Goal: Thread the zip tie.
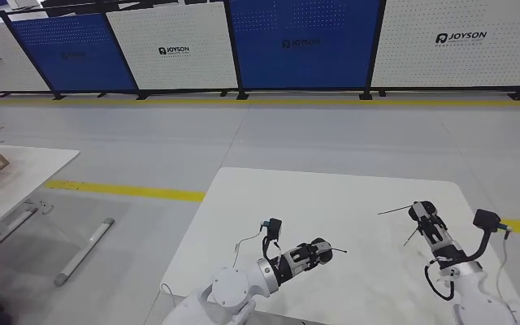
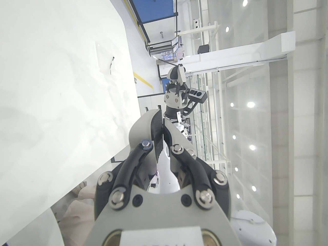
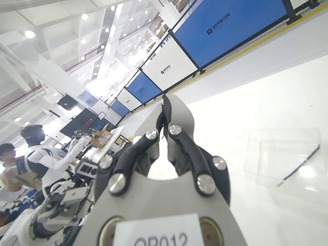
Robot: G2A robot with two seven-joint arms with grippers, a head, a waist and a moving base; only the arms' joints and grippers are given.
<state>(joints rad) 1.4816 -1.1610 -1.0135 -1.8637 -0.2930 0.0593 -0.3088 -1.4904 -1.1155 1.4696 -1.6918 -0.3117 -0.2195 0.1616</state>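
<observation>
Clear tray [image 3: 284,135], black strip [image 3: 298,165] inside (lying flat), right gripper [image 3: 164,108] pinching zip tie [image 1: 396,210]

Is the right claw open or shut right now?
Shut. In the right wrist view the right claw's pads meet with no gap. A black zip tie is pinched between them.

Table [image 1: 341,195]: plain white. Floor [image 1: 244,138]: pale grey, crossed by a yellow stripe [image 1: 122,190]. Fence panels [image 1: 305,41] alternate solid blue and white, each with a fine dot grid and a black frame. Left gripper [image 2: 162,115] and right gripper [image 3: 166,101]: light grey finger shells, black ribbed pads, black links with silver screw heads, and a white label at the base. Zip tie [image 1: 396,210]: black; strip [image 3: 299,166]: dark with a whitish tip; tray [image 3: 282,139]: colourless, see-through.
</observation>
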